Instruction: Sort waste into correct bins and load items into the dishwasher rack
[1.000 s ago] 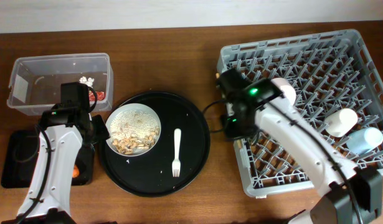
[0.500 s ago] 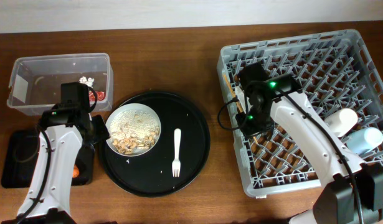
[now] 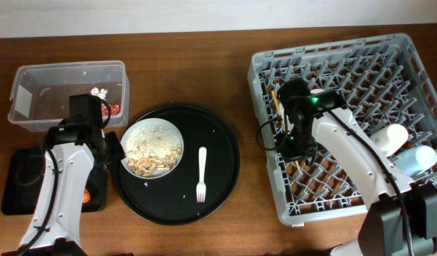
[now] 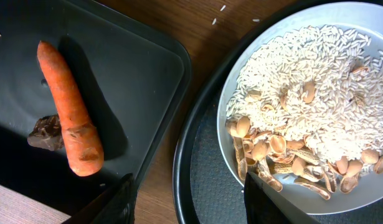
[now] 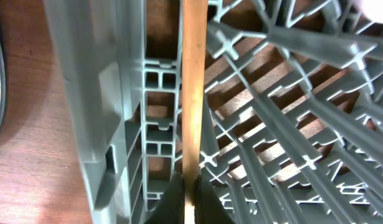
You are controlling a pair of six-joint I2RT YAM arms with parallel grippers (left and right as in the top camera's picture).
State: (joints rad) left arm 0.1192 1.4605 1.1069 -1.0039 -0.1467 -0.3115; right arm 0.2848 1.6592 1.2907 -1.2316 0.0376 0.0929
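1. The carrot piece (image 4: 70, 115) lies in the shallow black tray (image 4: 141, 74), exactly as before.
2. The left gripper (image 4: 191, 208) has not moved. Its jaws are apart and empty, over the gap between that tray and the round black tray (image 3: 222, 153).
3. The plate (image 4: 328, 202) of rice and shells and the white fork (image 3: 201, 173) stay on the round black tray.
4. The right gripper (image 5: 190, 202), clamped on the chopstick (image 5: 192, 93), has shifted right from the outer left wall of the dishwasher rack (image 3: 389, 78) to above its left rows.

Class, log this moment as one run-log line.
right jaws: shut on chopstick | chopstick: at rack left wall | left jaws: open, beside plate | fork: on round tray
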